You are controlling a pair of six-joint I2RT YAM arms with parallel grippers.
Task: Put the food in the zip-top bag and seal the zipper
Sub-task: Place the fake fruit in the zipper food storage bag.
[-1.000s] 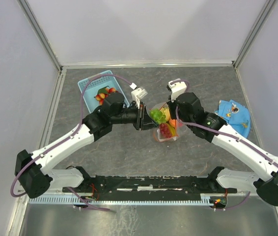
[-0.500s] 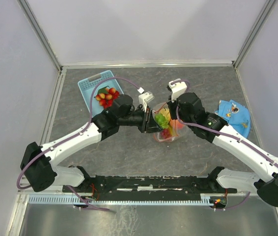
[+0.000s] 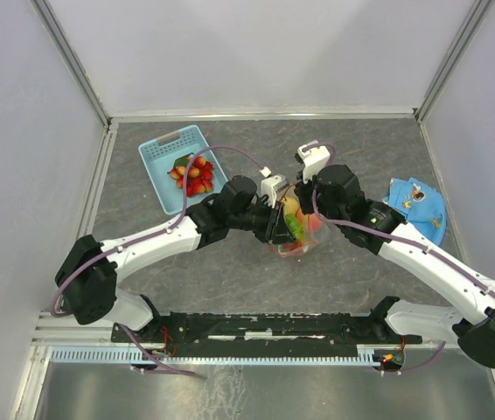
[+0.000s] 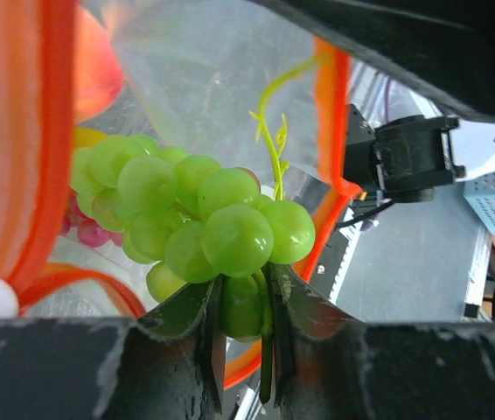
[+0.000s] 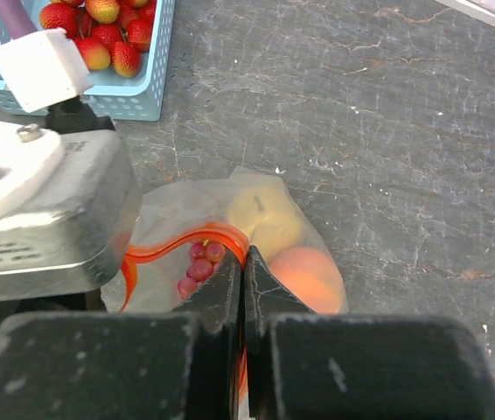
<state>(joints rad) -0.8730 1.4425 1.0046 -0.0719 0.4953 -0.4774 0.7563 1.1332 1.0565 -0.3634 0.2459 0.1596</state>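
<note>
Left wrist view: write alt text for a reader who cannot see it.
The left end effector grips a bunch of green grapes in the open mouth of a clear bag, between its orange zipper strips. An orange fruit shows through the plastic.

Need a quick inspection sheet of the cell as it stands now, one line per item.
Surface: grey stone-look table.
Job's things: bag mid-table, mouth open; peach and yellow fruit inside; grapes at its mouth; strawberries in basket.
Clutter: blue cloth item, right side.
Grippers: left gripper shut on grapes; right gripper shut on bag at zipper strip.
Cables: purple cable arcs past basket.
Surroundings: white walls, metal frame.
</note>
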